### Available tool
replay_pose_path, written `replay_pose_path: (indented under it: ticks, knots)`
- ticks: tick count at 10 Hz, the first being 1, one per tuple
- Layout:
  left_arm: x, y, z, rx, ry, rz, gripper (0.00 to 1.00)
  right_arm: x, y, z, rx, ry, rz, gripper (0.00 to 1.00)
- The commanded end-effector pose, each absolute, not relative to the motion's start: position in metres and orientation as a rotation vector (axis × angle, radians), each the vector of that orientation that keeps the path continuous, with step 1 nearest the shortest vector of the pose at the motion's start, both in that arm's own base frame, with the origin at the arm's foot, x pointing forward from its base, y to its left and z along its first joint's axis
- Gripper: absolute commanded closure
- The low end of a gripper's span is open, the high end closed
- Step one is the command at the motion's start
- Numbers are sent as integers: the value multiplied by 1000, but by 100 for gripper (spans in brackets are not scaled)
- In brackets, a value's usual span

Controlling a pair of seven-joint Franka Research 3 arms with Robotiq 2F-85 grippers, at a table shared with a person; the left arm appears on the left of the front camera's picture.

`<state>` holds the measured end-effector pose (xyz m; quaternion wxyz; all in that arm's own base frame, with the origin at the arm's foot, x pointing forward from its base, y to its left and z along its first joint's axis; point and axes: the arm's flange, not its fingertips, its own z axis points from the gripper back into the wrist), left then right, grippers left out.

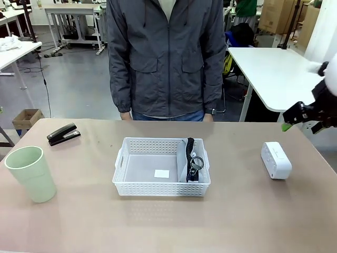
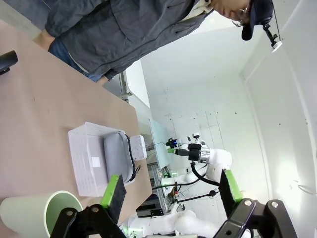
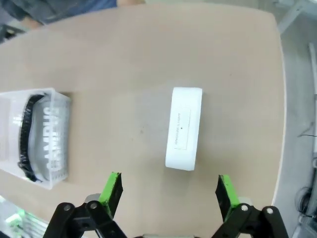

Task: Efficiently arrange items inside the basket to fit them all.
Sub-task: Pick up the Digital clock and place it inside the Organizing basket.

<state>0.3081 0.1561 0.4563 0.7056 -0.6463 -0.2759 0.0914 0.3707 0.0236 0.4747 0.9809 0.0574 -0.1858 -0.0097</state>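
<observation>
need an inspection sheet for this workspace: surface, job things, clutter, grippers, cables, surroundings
surface: tan table, no spills seen
basket: white lattice basket at mid-table
pouch: grey CAMPUS pouch on edge against the basket's right wall
box: white box on the table, right of the basket
stapler: black stapler at far left, outside the basket
cup: pale green cup upright at near left, outside the basket
clutter: small white square on the basket floor
grippers: left gripper open, empty; right gripper open, empty, above the box
cables: thin black cable behind the table, left
surroundings: person in grey jacket at the far side; cardboard box on the floor
</observation>
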Motion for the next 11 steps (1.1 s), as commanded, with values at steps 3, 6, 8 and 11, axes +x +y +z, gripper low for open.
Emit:
replay_pose_path:
  ticks: [3, 6, 8, 11]
  knots:
    - [304, 155, 459, -1441, -612, 195, 0, 377, 26, 473, 108, -363, 14, 0]
    - [304, 155, 459, -1441, -612, 195, 0, 387, 23, 475, 33, -343, -84, 0]
    - [304, 155, 459, -1441, -612, 195, 0, 407, 34, 453, 16, -315, -117, 0]
    - [304, 155, 459, -1441, -612, 195, 0, 425, 36, 424, 31, -260, -116, 0]
